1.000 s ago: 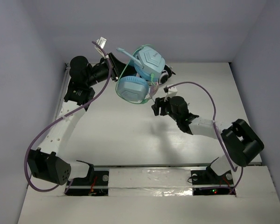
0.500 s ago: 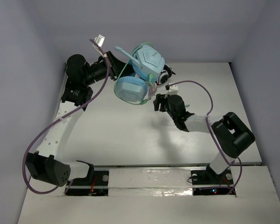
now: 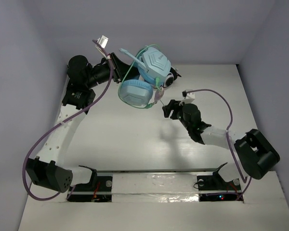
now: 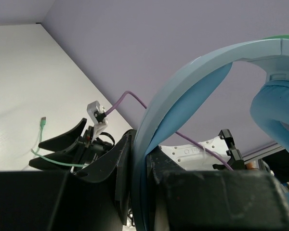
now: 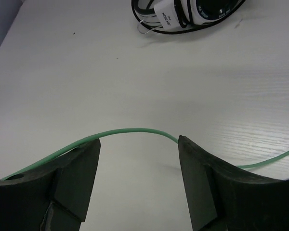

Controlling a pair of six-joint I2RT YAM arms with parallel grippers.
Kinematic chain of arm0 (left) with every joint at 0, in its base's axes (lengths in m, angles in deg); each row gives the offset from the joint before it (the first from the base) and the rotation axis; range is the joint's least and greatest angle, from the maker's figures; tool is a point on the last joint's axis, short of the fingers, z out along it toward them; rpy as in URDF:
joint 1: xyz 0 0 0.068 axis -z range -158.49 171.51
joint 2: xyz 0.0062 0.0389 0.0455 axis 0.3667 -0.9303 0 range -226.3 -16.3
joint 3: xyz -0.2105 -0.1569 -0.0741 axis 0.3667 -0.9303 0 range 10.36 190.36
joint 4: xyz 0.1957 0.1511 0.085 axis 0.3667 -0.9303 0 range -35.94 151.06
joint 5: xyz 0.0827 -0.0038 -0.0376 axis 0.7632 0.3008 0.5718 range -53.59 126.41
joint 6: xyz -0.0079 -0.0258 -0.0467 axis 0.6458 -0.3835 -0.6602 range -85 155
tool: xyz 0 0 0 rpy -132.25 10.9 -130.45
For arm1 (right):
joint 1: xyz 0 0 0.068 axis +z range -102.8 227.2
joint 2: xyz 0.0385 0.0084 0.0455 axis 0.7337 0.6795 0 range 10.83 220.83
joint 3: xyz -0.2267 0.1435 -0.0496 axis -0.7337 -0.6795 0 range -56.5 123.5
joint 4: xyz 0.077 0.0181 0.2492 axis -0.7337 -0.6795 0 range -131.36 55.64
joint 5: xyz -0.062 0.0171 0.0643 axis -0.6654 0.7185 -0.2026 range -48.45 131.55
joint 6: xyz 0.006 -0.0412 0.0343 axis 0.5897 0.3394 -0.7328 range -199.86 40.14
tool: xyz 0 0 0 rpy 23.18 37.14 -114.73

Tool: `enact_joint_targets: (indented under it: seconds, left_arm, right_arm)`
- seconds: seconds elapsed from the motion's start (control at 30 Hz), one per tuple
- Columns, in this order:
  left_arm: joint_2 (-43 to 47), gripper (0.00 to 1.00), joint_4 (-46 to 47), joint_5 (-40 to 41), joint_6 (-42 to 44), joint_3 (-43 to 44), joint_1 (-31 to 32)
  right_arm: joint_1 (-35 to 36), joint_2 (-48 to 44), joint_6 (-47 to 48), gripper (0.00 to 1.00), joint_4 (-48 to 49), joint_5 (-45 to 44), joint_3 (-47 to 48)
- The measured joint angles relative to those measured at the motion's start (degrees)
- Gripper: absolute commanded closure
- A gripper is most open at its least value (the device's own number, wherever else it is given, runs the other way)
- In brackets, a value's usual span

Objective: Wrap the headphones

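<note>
The light blue headphones [image 3: 145, 77] hang above the far left of the table. My left gripper [image 3: 116, 65] is shut on their headband [image 4: 183, 86], which runs between its jaws in the left wrist view; one padded earcup [image 4: 279, 110] shows at the right edge. The pale green cable [image 5: 135, 130] arches over the table just past the tips of my right gripper [image 5: 138, 149], which is open, with nothing pinched. From above, the right gripper [image 3: 169, 109] sits below and right of the earcups. The cable's plug end [image 4: 41, 126] lies on the table.
Smaller black-and-white headphones [image 3: 171, 78] lie on the table behind the blue ones and show at the top of the right wrist view [image 5: 192, 12]. Purple arm cables loop beside both arms. Lilac walls close in the table at the back and sides.
The right arm's elbow has swung out to the right and its gripper has shifted slightly right and nearer. The left gripper and the headphones have stayed almost still.
</note>
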Motion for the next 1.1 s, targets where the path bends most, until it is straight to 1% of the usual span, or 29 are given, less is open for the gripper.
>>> enact_joint_targets:
  seconds: [0.1,0.2,0.4,0.47,0.53,0.63,0.67,0.73,0.77,0.8,0.87,1.0,1.1]
  left_arm:
    - [0.0,1.00,0.0,0.0,0.0,0.3,0.0]
    - [0.0,1.00,0.0,0.0,0.0,0.5,0.0]
    - [0.1,1.00,0.0,0.0,-0.1,0.6,0.0]
    - [0.3,1.00,0.0,-0.1,-0.1,0.6,0.0]
    - [0.6,1.00,-0.2,-0.1,0.0,0.6,0.0]
    - [0.9,1.00,-0.7,-0.2,0.2,1.1,0.0]
    - [1.0,1.00,-0.9,-0.3,0.2,1.2,0.0]
    - [1.2,1.00,-1.2,-0.3,0.2,1.6,0.0]
    - [1.2,1.00,-1.4,-0.3,0.3,2.0,0.0]
    - [1.2,1.00,-1.5,-0.3,0.4,2.4,0.0]
    - [1.2,1.00,-1.6,-0.2,0.5,3.0,0.0]
    - [1.3,1.00,-1.8,1.0,0.8,3.2,0.0]
    - [1.1,1.00,-5.7,5.1,3.0,4.1,0.0]
  right_arm:
    - [0.0,-0.3,0.2,0.27,-1.3,-0.7,1.0]
    - [0.0,4.1,1.0,0.28,-3.7,-1.0,4.9]
    - [-0.4,9.3,2.0,0.28,-5.9,-3.1,7.1]
    - [-0.8,11.0,2.8,0.30,-6.2,-3.7,8.5]
    - [-0.8,12.6,3.5,0.31,-6.2,-3.8,10.1]
    - [-1.1,13.9,4.3,0.39,-5.8,-3.9,11.4]
    - [-1.2,14.2,4.3,0.47,-5.5,-3.8,11.5]
    - [-1.4,15.0,4.4,0.59,-4.2,-3.0,11.5]
    - [-1.5,15.6,4.3,0.79,-3.4,-2.6,11.5]
    - [-1.6,16.1,4.2,0.88,-2.6,-2.0,11.5]
    - [-1.6,16.7,3.2,1.00,-0.7,-0.5,11.1]
    - [-1.7,16.0,0.8,1.00,3.0,3.6,8.4]
    - [-1.4,13.3,-1.2,1.00,2.3,6.7,5.9]
